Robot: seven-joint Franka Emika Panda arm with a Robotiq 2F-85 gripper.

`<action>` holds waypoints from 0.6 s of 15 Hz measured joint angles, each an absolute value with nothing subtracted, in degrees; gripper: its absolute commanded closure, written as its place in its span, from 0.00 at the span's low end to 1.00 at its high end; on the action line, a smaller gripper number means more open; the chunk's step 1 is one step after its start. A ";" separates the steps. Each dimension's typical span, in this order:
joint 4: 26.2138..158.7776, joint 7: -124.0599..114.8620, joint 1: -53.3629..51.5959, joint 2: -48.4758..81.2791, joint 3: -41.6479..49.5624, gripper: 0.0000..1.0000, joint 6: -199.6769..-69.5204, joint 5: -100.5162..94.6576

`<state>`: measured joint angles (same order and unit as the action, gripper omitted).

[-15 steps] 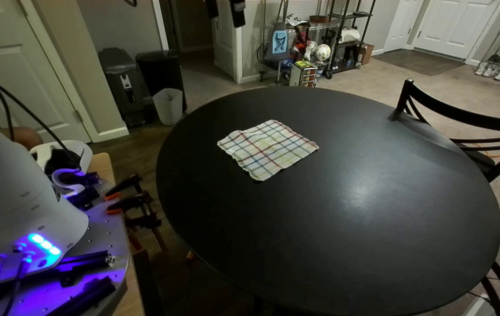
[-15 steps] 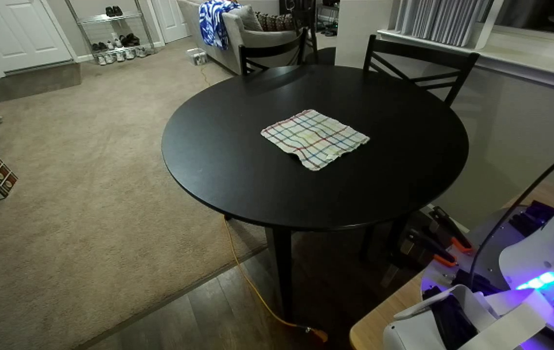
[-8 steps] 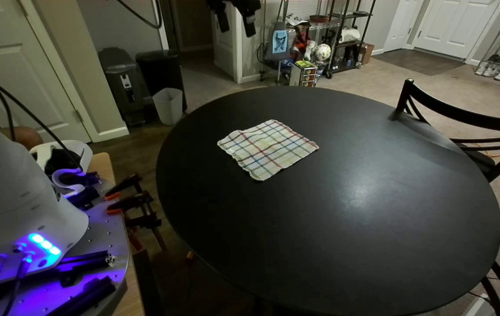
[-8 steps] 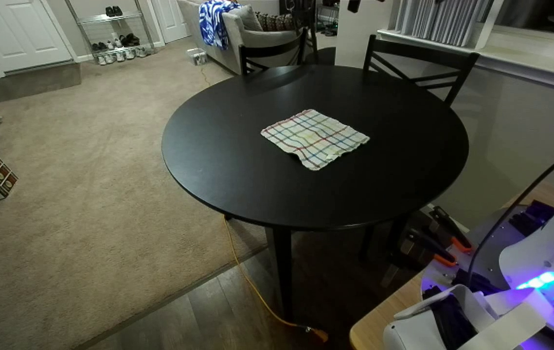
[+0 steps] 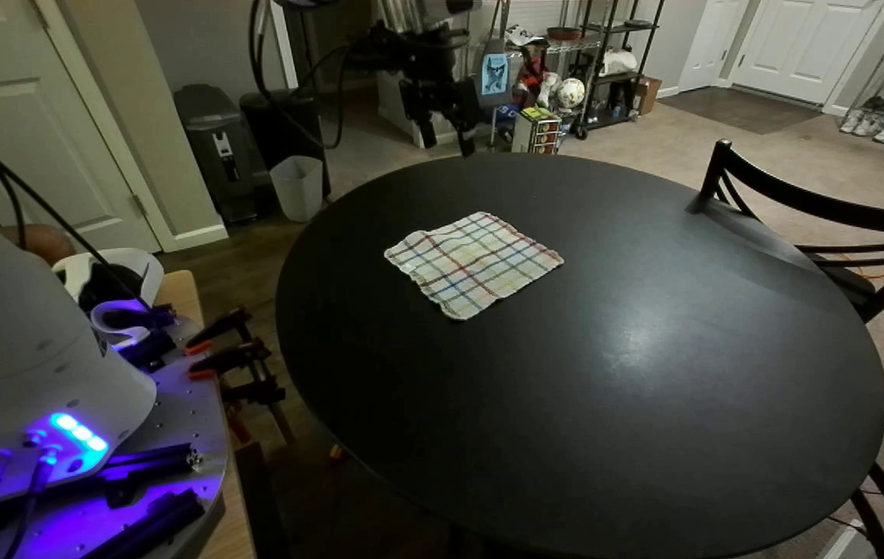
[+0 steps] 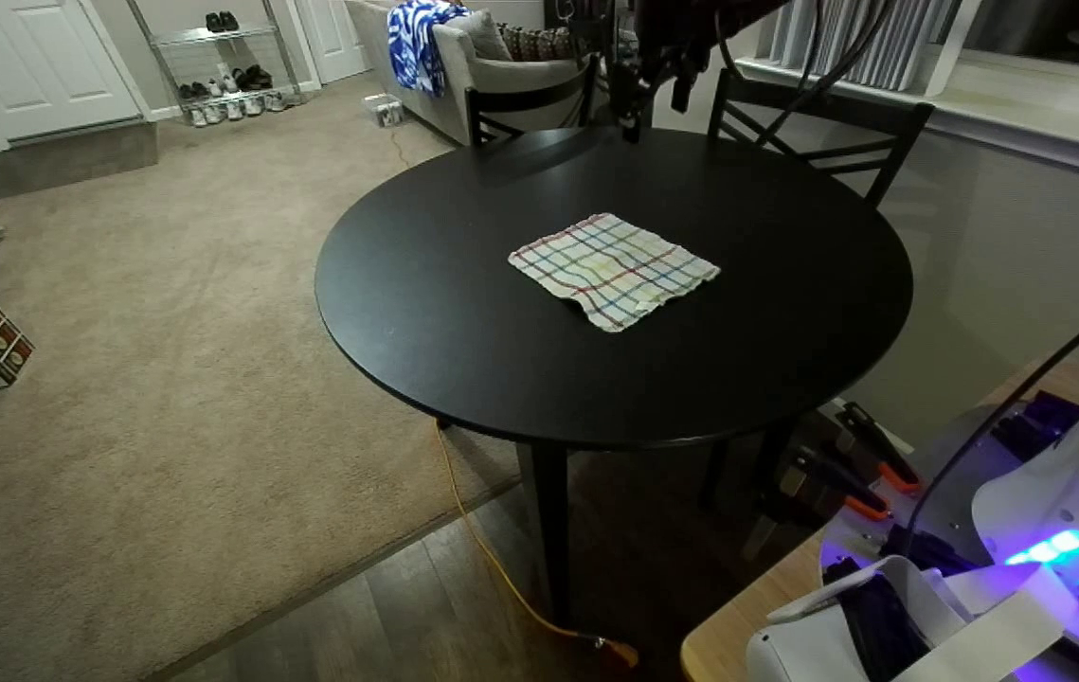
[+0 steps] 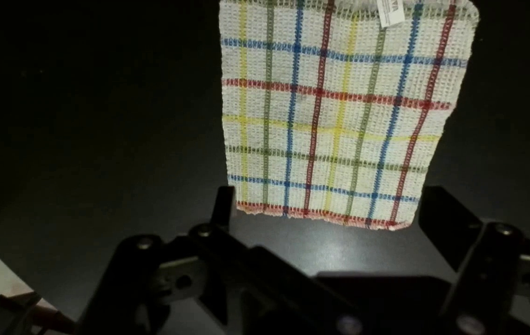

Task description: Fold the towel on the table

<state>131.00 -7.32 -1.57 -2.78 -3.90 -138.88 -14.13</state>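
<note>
Two black fingers of the gripper stand spread, a wide gap between them. Apart from them, the white towel with coloured plaid lines, a label near one edge, lies nearly flat and unfolded on the round black desk, well inside its rim. In an exterior view, two dark chairs stand at the desk's far side, with a sofa beyond.

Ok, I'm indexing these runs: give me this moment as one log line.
task: fold towel | towel: spread out, unfolded, on table | hand: open, apart from towel | fold: not begun
</note>
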 measured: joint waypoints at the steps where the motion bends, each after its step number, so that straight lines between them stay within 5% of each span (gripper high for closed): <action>1: 130.68 -7.78 -1.57 -0.92 -3.75 0.00 -139.27 -14.52; 9: 129.63 -7.35 -3.23 6.72 -3.69 0.00 -137.75 -14.18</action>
